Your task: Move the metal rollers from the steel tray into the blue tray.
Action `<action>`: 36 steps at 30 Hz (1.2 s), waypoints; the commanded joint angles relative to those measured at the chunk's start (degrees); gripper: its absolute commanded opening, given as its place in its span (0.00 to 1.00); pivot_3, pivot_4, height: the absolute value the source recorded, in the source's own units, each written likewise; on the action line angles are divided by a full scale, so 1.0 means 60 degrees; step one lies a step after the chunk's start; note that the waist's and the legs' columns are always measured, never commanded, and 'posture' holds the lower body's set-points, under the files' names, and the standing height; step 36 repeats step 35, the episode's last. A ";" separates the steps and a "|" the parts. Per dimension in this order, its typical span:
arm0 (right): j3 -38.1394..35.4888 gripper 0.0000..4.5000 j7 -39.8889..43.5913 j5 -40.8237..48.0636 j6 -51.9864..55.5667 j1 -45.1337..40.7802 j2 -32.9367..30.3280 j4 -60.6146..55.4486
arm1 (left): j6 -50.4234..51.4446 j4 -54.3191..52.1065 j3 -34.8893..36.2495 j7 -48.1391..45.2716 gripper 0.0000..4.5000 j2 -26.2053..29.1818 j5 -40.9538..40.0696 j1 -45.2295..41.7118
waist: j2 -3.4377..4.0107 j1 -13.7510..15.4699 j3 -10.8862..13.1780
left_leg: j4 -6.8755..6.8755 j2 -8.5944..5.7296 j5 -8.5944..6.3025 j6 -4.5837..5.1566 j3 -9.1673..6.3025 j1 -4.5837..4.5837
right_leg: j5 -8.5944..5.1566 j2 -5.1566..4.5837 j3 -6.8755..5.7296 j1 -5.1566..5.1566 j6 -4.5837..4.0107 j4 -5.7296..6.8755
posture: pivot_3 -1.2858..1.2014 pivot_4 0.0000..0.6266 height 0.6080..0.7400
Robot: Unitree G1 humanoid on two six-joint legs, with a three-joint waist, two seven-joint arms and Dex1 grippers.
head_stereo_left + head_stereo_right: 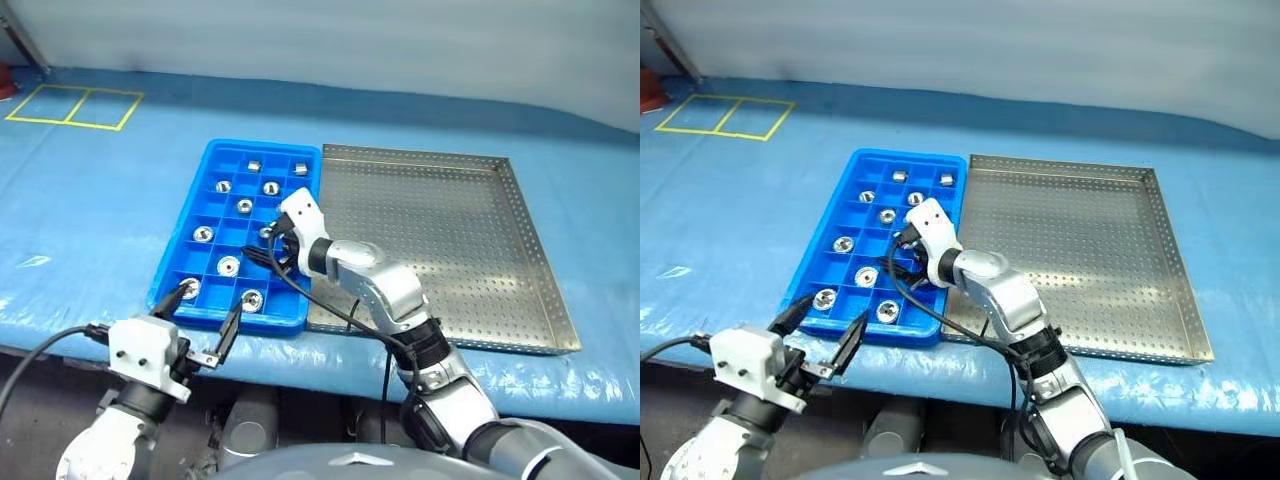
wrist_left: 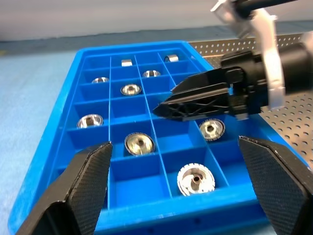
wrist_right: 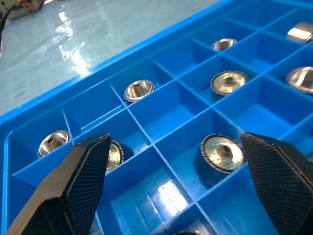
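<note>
Right hand hangs spread and empty over the blue tray; left hand waits spread at its near edge. Metal rollers sit singly in compartments. Steel tray lies beside it on the table.

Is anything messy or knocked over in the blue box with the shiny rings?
Nothing stands out. The metal rollers sit one to a compartment in the blue tray, none spilled on the table. Two at the far end lie on their sides. The steel tray looks empty and sits straight beside it.
</note>
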 commanded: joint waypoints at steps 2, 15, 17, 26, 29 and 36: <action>-0.0470 1.00 -0.0228 0.0099 -0.0025 0.0470 -0.0474 -0.1458 | 0.0509 0.0505 0.0543 -0.0037 1.00 0.0299 -0.0385 -0.1408 | 0.0000 -0.0318 -0.0007 | 0.0005 0.0000 0.0001 -0.0001 0.0001 0.0006 | 0.0002 -0.0001 0.0001 0.0010 0.0002 0.0003 | 0.56 0.24 1.00; -0.1480 1.00 -0.1304 -0.0417 -0.1754 0.3071 -0.1500 -0.3057 | 0.0675 0.3278 -0.0145 0.0290 1.00 0.0178 0.0521 -0.5146 | -0.0007 -0.1791 -0.0026 | 0.0046 -0.0007 0.0003 -0.0002 -0.0006 0.0013 | 0.0071 0.0004 0.0021 0.0044 0.0103 0.0012 | 0.47 0.24 1.00; -0.1531 1.00 -0.1322 -0.0458 -0.1956 0.3424 -0.1626 -0.3106 | 0.0560 0.3581 -0.0259 0.0387 1.00 0.0012 0.0702 -0.5303 | -0.0006 -0.1990 -0.0027 | 0.0049 -0.0008 0.0003 -0.0001 0.0001 0.0017 | 0.0076 0.0003 0.0033 0.0046 0.0109 0.0015 | 0.46 0.24 1.00; -0.1567 1.00 -0.1525 -0.0697 -0.2691 0.4350 -0.1882 -0.3264 | 0.0039 0.4335 -0.0487 0.0619 1.00 -0.0658 0.1088 -0.5223 | -0.0008 -0.2492 -0.0026 | 0.0059 -0.0008 0.0002 -0.0001 -0.0004 0.0097 | 0.0068 0.0008 0.0042 0.0132 0.0101 0.0015 | 0.45 0.24 1.00; -0.1654 1.00 -0.1625 -0.0759 -0.2886 0.4367 -0.1878 -0.3097 | -0.0016 0.4324 -0.0534 0.0591 1.00 -0.0694 0.1106 -0.5098 | -0.0009 -0.2574 -0.0026 | 0.0065 -0.0010 0.0003 0.0000 -0.0002 0.0112 | 0.0050 0.0007 0.0047 0.0147 0.0070 0.0016 | 0.46 0.24 1.00; -0.1721 1.00 -0.1517 -0.0633 -0.3063 0.4298 -0.1856 -0.2883 | 0.0003 0.4282 -0.0480 0.0505 1.00 -0.0628 0.1098 -0.4952 | -0.0010 -0.2587 -0.0026 | 0.0064 -0.0011 0.0002 0.0000 -0.0004 0.0110 | 0.0051 0.0008 0.0049 0.0146 0.0071 0.0017 | 0.46 0.24 1.00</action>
